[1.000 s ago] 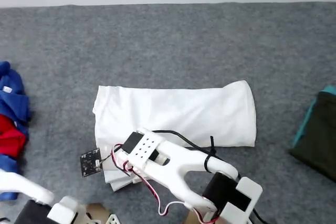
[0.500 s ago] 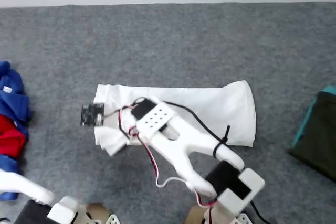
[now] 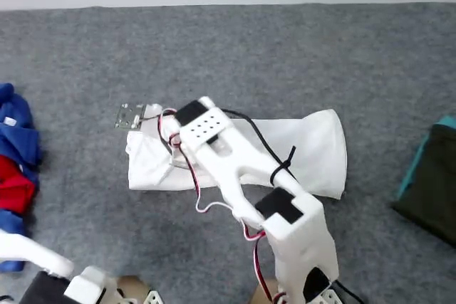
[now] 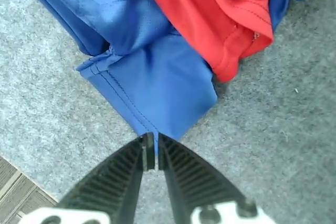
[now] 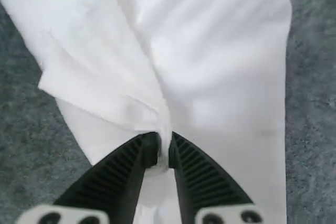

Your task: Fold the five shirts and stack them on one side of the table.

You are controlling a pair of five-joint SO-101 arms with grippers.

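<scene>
Right pincer [image 5: 159, 153] clamped on white shirt [image 5: 220, 77], carried farther back than before, left pincer [image 4: 150, 153] hovering shut and empty near blue shirt [image 4: 157, 87] corner

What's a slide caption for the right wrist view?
Right gripper pinching a fold of the white shirt on the grey table.

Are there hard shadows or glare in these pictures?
High view: even light, the right arm throws only a soft shadow on the white shirt. Right wrist view: the shirt is bright, but its folds show as grey shading. Left wrist view: no glare on the blue shirt or red shirt.
</scene>
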